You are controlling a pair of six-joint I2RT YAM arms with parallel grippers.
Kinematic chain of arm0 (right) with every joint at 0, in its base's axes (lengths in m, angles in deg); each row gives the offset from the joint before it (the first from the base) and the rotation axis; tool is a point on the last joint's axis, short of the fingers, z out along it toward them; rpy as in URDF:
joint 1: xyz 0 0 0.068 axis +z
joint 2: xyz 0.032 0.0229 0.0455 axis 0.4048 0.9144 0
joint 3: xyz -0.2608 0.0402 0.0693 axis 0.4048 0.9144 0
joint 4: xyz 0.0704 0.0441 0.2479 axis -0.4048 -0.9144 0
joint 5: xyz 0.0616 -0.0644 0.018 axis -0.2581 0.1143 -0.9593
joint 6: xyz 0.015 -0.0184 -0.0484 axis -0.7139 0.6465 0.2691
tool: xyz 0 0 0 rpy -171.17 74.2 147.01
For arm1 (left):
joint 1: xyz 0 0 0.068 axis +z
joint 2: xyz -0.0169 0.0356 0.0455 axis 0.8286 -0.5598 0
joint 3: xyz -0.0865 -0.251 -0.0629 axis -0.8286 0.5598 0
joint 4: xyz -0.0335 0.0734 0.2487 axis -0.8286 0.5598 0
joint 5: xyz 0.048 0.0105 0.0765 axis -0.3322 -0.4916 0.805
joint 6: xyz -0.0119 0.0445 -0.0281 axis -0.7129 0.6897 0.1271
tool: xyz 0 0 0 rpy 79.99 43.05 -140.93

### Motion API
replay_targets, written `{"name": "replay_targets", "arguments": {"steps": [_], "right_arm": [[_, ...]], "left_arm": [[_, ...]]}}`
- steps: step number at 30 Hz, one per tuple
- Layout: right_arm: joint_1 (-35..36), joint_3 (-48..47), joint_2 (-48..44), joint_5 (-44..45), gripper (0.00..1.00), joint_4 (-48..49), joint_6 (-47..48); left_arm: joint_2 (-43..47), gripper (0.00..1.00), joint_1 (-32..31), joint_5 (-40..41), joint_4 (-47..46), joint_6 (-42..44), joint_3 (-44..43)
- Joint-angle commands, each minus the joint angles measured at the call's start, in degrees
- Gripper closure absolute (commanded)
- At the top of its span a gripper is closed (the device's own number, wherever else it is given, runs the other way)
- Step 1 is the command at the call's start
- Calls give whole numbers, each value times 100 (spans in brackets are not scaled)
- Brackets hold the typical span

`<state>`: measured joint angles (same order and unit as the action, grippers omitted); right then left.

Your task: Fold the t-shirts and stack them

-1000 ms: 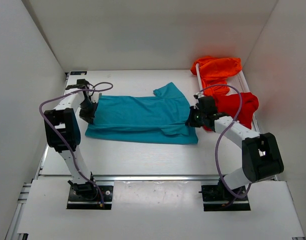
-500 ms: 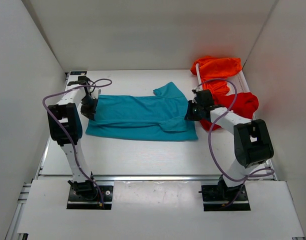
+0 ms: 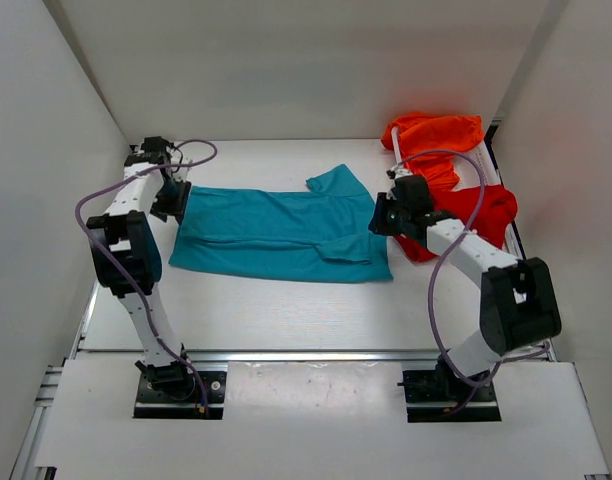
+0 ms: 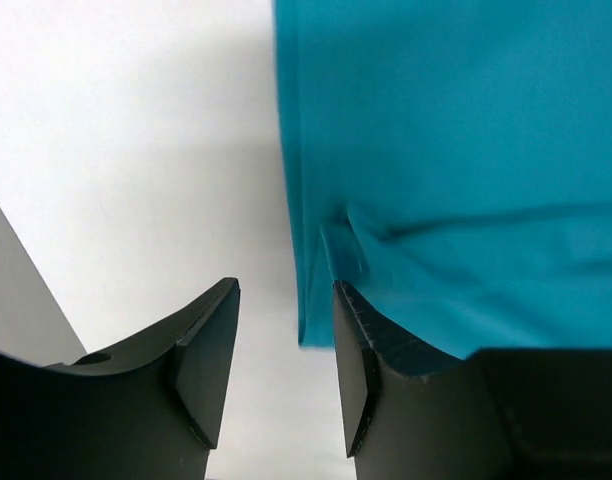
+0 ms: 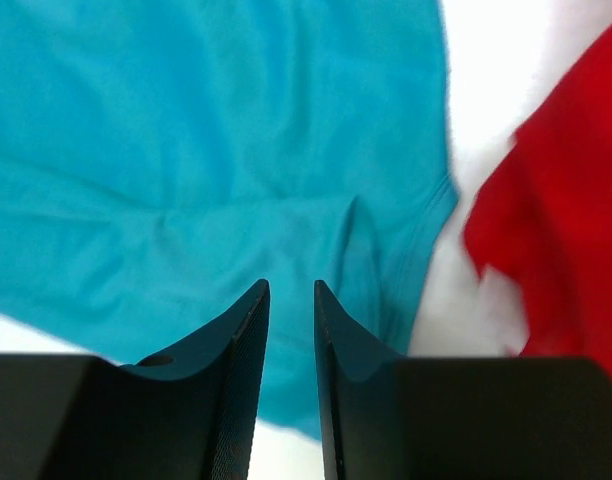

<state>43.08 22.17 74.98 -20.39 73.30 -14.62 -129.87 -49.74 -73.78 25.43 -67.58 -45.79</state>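
The left gripper (image 4: 284, 305) has just let go. Its jaws stand apart with only bare table (image 4: 136, 130) between them, and the edge of the teal t-shirt (image 4: 456, 140) is just beside one finger. The right gripper (image 5: 291, 305) has also parted a little and hangs empty above the shirt's other end. The shirt now lies flat, so this fold seems finished. The red t-shirt (image 5: 576, 210) waits beyond the right jaws.

A teal shirt (image 3: 276, 235) lies flat as a long band across the middle of the tabletop (image 3: 286, 310), one sleeve pointing to the far edge. The left tool (image 3: 172, 200) is at its left end, the right tool (image 3: 384, 216) at its right end. A red shirt (image 3: 476, 212) lies crumpled by the right edge, an orange shirt (image 3: 436, 135) in the far right corner.
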Motion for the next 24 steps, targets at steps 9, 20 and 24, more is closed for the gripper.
{"name": "replay_targets", "arguments": {"steps": [9,20,24], "right_arm": [[487,935,-872,158,71,-86,-432],[593,1295,-1206,675,55,-745,-1126],[506,1532,-1364,791,54,-904,-1363]], "left_arm": [[702,51,-279,-455,-602,949,963],[122,53,-349,-693,-356,1406,733],[140,67,-349,-658,-715,1319,909]]}}
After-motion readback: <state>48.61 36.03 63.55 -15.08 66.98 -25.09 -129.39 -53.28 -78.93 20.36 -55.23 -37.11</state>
